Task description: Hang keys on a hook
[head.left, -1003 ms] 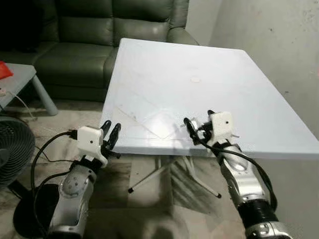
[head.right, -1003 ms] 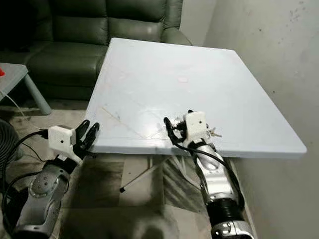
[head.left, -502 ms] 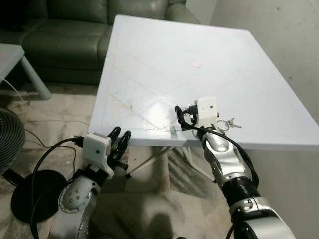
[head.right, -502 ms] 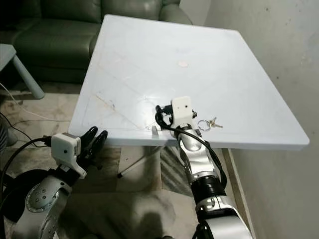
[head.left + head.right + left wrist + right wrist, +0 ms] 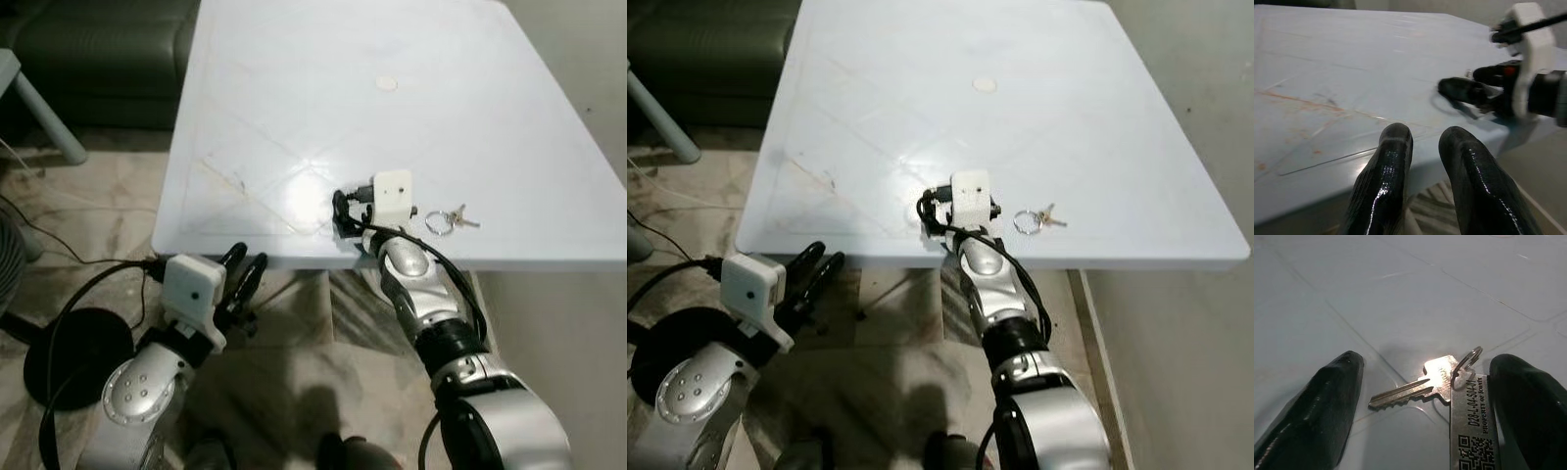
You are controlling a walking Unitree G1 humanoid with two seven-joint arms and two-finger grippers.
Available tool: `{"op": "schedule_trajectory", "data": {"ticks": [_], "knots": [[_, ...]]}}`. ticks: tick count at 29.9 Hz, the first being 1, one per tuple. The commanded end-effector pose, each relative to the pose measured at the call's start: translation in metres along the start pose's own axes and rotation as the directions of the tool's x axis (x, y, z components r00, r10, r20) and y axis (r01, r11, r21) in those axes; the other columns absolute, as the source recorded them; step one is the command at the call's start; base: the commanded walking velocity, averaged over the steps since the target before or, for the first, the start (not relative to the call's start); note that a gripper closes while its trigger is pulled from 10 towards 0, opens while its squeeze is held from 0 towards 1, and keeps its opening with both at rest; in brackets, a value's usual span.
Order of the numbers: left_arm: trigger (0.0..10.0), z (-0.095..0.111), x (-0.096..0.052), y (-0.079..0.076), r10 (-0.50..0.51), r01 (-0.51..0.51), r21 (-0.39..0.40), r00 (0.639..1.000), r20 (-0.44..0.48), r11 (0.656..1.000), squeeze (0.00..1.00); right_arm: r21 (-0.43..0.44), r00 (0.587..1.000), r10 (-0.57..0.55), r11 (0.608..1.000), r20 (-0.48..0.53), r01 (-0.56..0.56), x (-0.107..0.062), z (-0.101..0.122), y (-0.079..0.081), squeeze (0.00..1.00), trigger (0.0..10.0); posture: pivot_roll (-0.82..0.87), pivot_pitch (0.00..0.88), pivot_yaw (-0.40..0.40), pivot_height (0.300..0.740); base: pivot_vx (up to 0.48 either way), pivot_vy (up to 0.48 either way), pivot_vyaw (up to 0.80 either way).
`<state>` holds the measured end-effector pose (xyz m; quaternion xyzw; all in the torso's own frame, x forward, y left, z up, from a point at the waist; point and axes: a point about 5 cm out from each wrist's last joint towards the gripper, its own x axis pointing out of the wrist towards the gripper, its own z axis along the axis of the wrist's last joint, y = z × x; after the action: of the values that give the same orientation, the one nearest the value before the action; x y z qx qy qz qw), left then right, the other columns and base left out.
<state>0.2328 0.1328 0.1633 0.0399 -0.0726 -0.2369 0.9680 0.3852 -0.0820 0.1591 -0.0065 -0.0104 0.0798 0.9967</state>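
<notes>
We have two silver, jointed metal arms. Each wrist carries a white boxy camera housing with a small dark lens dot, and black cables loop alongside. The left gripper and right gripper have long glossy black fingers.

We see a white table with thin diagonal lines on its top and some brownish marks near its left edge. A small round white spot lies on the far part of the top. Behind the table stands a dark green sofa. On the floor at the left we see a black round base and a thin cable. The floor is of pale stone-like tiles.
</notes>
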Motion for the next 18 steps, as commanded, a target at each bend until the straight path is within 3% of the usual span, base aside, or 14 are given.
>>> {"op": "schedule_trajectory", "data": {"ticks": [1, 2, 3, 4, 5, 6, 18], "knots": [[10.0, 0.0040, -0.0011, -0.0061, -0.037, 0.037, 0.004, 0.999, -0.001, 0.999, 0.00, 0.028, 0.998, -0.057, 0.998, -0.017, 0.057, -0.0005, -0.0047, -0.0070, 0.00, 9.1, 0.08, 0.313, -0.084, 0.740, 0.000, 0.000, 0.00], [10.0, 0.0045, -0.0012, -0.0073, -0.044, 0.044, 0.006, 0.999, -0.003, 0.999, 0.00, 0.028, 0.998, -0.064, 0.998, -0.013, 0.064, -0.0003, -0.0041, -0.0070, 0.00, 5.9, 0.07, 0.314, -0.083, 0.740, 0.000, 0.000, 0.00], [10.0, 0.0054, -0.0013, -0.0094, -0.057, 0.057, 0.008, 0.998, -0.010, 0.998, 0.00, 0.039, 0.997, -0.075, 0.996, -0.007, 0.075, 0.0002, -0.0034, -0.0073, 0.00, 4.8, 0.07, 0.312, -0.079, 0.740, 0.000, 0.000, 0.00], [10.0, 0.0054, -0.0011, -0.0100, -0.061, 0.061, 0.007, 0.998, -0.013, 0.998, 0.00, 0.042, 0.997, -0.080, 0.996, -0.007, 0.080, 0.0003, -0.0032, -0.0080, 0.00, 2.2, 0.07, 0.311, -0.078, 0.740, 0.000, 0.000, 0.00], [10.0, 0.0056, -0.0010, -0.0104, -0.062, 0.062, 0.006, 0.998, -0.016, 0.998, 0.00, 0.044, 0.996, -0.084, 0.995, -0.006, 0.084, 0.0005, -0.0031, -0.0084, 0.00, 2.2, 0.07, 0.311, -0.078, 0.740, 0.000, 0.000, 0.00], [10.0, 0.0058, -0.0010, -0.0107, -0.064, 0.064, 0.005, 0.998, -0.017, 0.998, 0.00, 0.047, 0.995, -0.096, 0.994, -0.001, 0.096, 0.0004, -0.0028, -0.0094, 0.00, 0.0, 0.07, 0.310, -0.075, 0.740, 0.000, 0.000, 0.00], [10.0, 0.0072, 0.0016, -0.0149, -0.090, 0.090, 0.004, 0.996, -0.027, 0.996, 0.00, 0.068, 0.992, -0.119, 0.991, 0.036, 0.116, -0.0003, -0.0011, -0.0140, 0.00, 0.0, 0.06, 0.302, -0.067, 0.740, 0.000, 0.000, 0.00]]}}
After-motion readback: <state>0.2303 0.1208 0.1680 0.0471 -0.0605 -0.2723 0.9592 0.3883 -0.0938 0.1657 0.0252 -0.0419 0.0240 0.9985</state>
